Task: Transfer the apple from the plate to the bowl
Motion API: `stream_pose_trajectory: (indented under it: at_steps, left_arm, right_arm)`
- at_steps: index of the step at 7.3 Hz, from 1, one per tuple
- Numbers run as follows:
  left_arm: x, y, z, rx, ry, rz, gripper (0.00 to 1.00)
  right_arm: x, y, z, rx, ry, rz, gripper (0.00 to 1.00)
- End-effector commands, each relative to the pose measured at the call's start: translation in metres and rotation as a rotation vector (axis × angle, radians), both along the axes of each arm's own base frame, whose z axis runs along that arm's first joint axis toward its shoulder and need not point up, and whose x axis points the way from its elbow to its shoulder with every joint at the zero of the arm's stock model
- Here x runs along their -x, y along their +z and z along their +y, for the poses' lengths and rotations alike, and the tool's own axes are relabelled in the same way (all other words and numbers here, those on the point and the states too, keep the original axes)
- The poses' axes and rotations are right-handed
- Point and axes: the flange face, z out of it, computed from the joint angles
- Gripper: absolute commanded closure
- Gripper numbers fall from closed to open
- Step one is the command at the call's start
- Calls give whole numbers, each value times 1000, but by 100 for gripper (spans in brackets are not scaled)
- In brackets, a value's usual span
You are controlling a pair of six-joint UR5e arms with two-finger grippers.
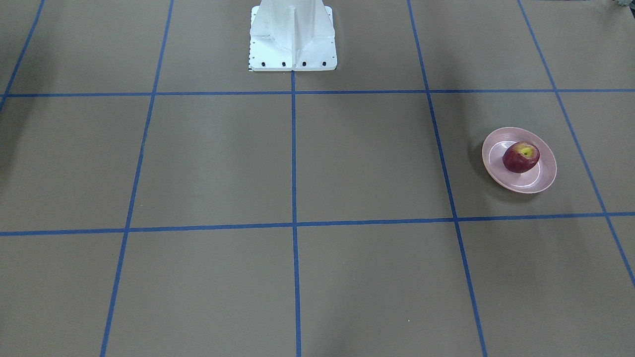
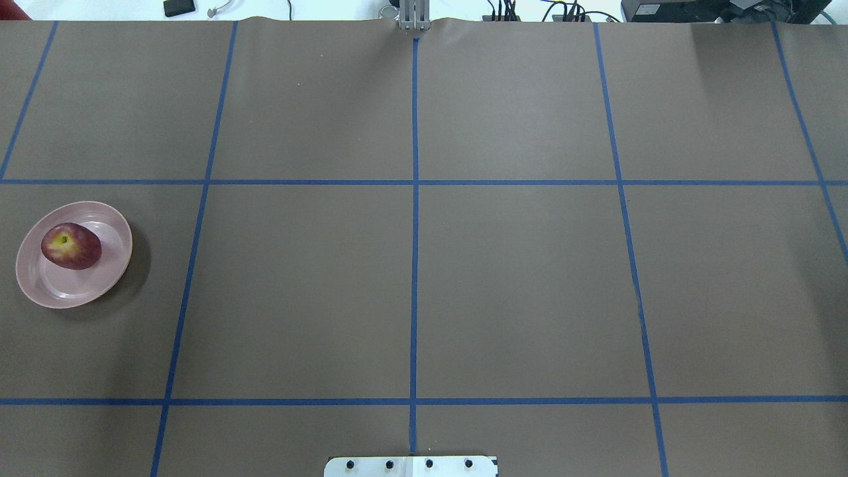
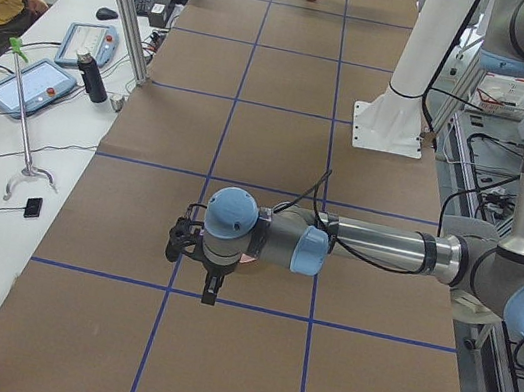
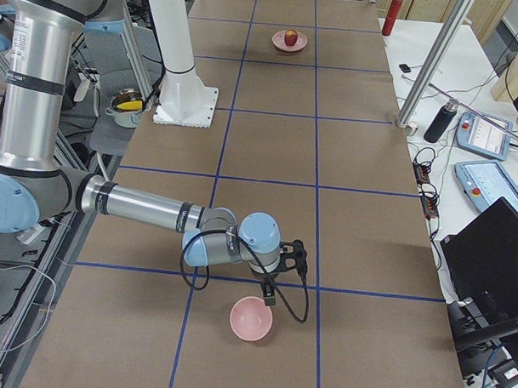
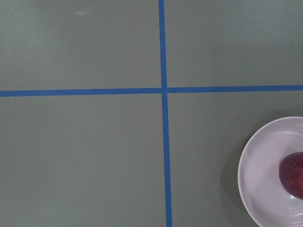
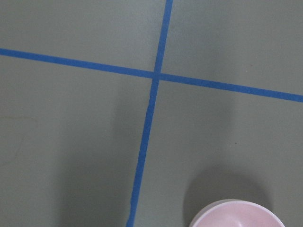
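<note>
Near end: the left gripper [image 3: 212,289] points down from a level forearm, and its opening cannot be told. The apple [image 1: 520,157] sits stem up on the plate [image 1: 545,174], low and right in the left wrist view, so this arm is likely the nearer. Far end: the bowl [image 4: 252,320] lies just beside the right gripper [image 4: 270,295], whose opening is likewise untellable.
</note>
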Motion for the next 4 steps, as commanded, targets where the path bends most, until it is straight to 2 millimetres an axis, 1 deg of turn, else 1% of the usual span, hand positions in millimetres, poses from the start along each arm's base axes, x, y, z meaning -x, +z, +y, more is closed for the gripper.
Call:
stream_pose_trajectory:
  at_steps: [1, 2, 3, 4]
  left_arm:
    - [0, 0, 0, -12, 0, -2, 2]
    - [0, 0, 0, -28, 0, -2, 2]
    - [1, 0, 0, -28, -1, -2, 2]
    - [0, -1, 0, -29, 0, -2, 2]
  right_arm:
    - [-21, 53, 17, 5, -28, -46, 0]
    - [-31, 73, 20, 15, -33, -51, 0]
    - [-40, 97, 15, 38, -31, -53, 0]
    - [-40, 109, 13, 64, -28, -53, 0]
